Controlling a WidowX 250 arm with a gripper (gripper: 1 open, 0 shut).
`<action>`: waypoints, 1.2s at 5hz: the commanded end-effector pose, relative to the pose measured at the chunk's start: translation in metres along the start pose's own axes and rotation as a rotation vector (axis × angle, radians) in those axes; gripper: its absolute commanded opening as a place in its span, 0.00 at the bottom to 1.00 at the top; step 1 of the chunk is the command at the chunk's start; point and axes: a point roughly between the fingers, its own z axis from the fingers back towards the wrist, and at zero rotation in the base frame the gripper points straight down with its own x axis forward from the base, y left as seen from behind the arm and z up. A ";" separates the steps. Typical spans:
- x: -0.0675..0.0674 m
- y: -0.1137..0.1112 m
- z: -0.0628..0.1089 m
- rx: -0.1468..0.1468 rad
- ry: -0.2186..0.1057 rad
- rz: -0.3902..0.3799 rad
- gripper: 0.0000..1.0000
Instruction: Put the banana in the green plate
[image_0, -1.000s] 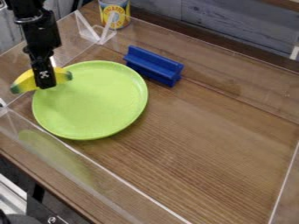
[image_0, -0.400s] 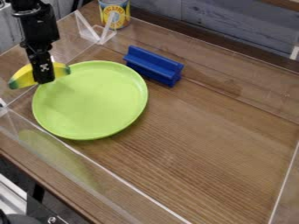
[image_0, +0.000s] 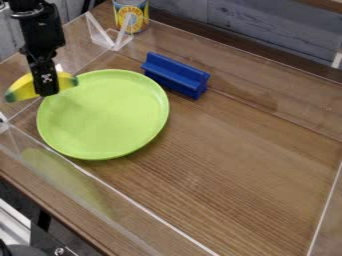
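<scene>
The banana (image_0: 24, 89) is yellow with a dark tip and hangs level at the far left, just off the plate's left rim. My gripper (image_0: 48, 86) points straight down and is shut on the banana around its middle, its black fingers hiding part of it. The green plate (image_0: 107, 115) is a large lime-green disc lying flat on the wooden table, directly right of the gripper. The banana's right end reaches over the plate's upper left edge.
A blue rectangular block (image_0: 177, 74) lies behind the plate to the right. A yellow can (image_0: 130, 15) stands at the back beyond a clear acrylic wall (image_0: 100, 35). Clear walls also border the table at the left and front.
The gripper and banana have lifted slightly and shifted a little to the left and back. The plate and block have not moved.
</scene>
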 end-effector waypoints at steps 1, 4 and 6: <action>0.004 0.011 0.027 0.078 -0.016 -0.015 0.00; 0.001 0.004 0.022 0.073 0.005 -0.007 1.00; 0.012 0.005 0.009 0.073 0.006 -0.008 1.00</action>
